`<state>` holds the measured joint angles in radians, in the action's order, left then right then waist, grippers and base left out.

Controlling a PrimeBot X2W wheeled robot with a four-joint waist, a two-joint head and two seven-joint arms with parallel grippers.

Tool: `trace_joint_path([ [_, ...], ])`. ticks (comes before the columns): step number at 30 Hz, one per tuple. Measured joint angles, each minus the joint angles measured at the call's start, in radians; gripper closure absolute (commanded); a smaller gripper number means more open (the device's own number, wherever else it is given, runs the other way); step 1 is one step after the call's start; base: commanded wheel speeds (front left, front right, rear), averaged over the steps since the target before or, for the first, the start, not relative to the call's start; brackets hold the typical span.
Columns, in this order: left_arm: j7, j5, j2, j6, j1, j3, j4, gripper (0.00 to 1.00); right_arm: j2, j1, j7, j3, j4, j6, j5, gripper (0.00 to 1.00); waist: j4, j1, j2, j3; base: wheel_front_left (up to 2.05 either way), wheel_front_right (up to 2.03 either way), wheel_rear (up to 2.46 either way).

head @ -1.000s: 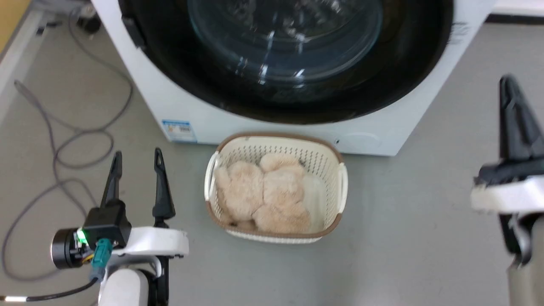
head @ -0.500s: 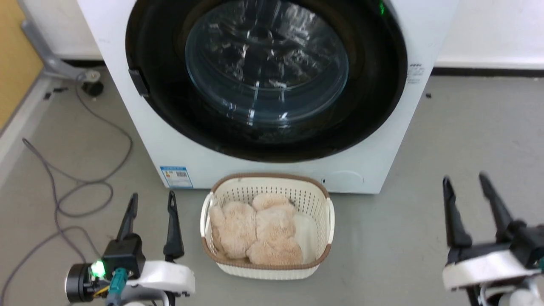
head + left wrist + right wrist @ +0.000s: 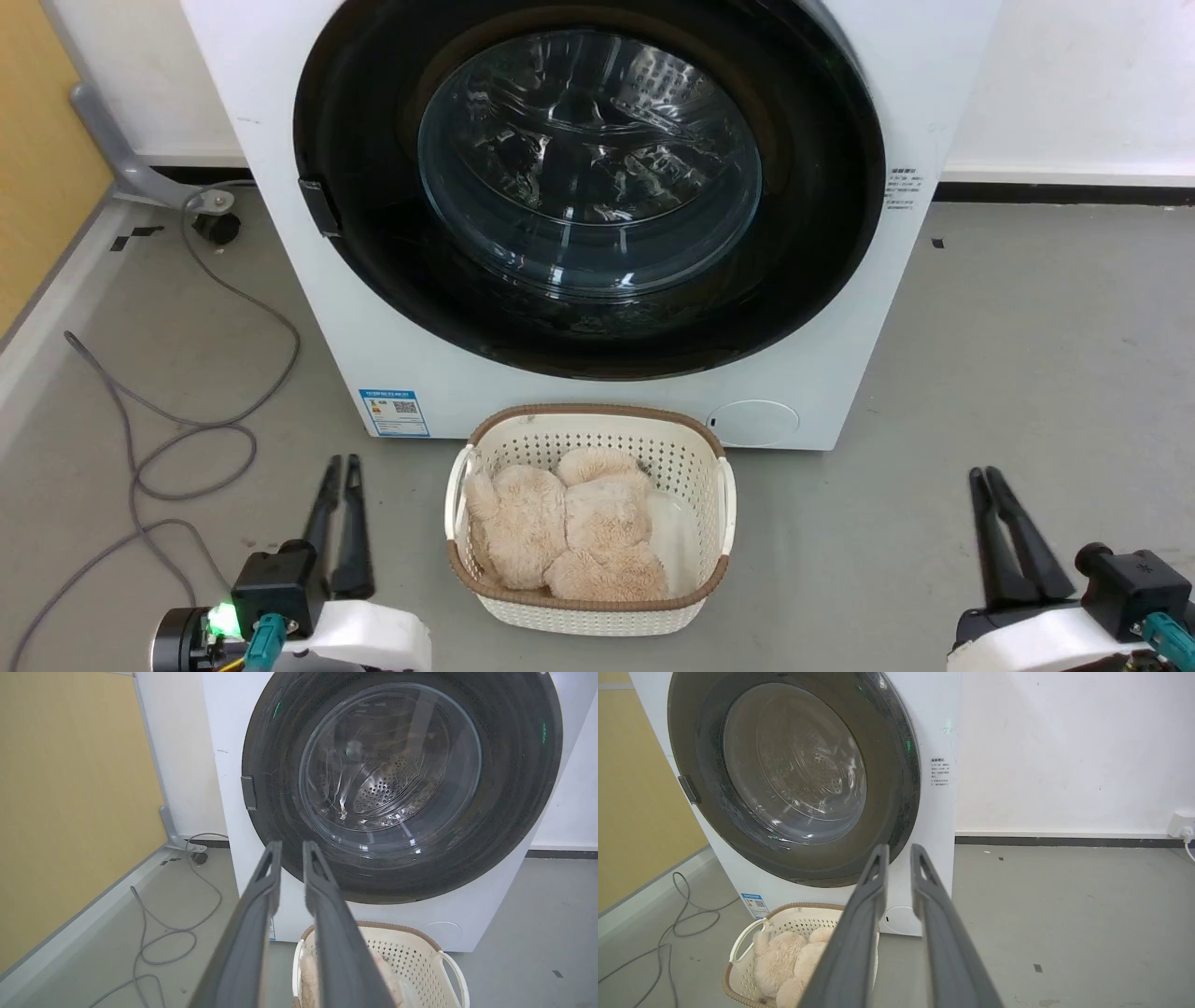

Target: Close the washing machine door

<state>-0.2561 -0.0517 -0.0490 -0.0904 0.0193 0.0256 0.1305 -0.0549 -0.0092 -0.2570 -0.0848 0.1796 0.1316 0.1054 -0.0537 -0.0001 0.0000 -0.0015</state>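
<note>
From the head view, the washing machine (image 3: 308, 355) stands square ahead, and the washing machine door (image 3: 588, 177) lies flush in its white front, black ring and glass bowl facing out. A cream basket (image 3: 597, 412) with a beige plush heap (image 3: 569, 537) sits on the floor touching the machine's foot. The left gripper (image 3: 342, 462) hovers left of the basket, well short of the machine, fingers pressed nearly together on nothing. The right gripper (image 3: 983, 474) hangs off the machine's right corner, likewise pinched with nothing held. A grey cable (image 3: 140, 467) loops on the floor left of the machine.

From the left wrist view, the left gripper (image 3: 292, 845) points at the door's (image 3: 397, 779) lower left rim, a thin slit between its fingers.

From the right wrist view, the right gripper (image 3: 899, 848) points at the machine's (image 3: 938, 728) lower right front, the same thin slit showing.
</note>
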Motion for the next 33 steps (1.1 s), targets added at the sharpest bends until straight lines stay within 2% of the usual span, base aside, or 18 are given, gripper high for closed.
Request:
trace_joint_path([
  [33, 0.071, 0.007, 0.000, 0.023, 0.000, -0.005, -0.032, 1.00, 0.000, 0.000, 0.072, 0.023, -0.045, 0.000, -0.025, 1.00, 0.015, 0.0001, 0.0000, 0.000, 0.00, 0.00, 0.00],
])
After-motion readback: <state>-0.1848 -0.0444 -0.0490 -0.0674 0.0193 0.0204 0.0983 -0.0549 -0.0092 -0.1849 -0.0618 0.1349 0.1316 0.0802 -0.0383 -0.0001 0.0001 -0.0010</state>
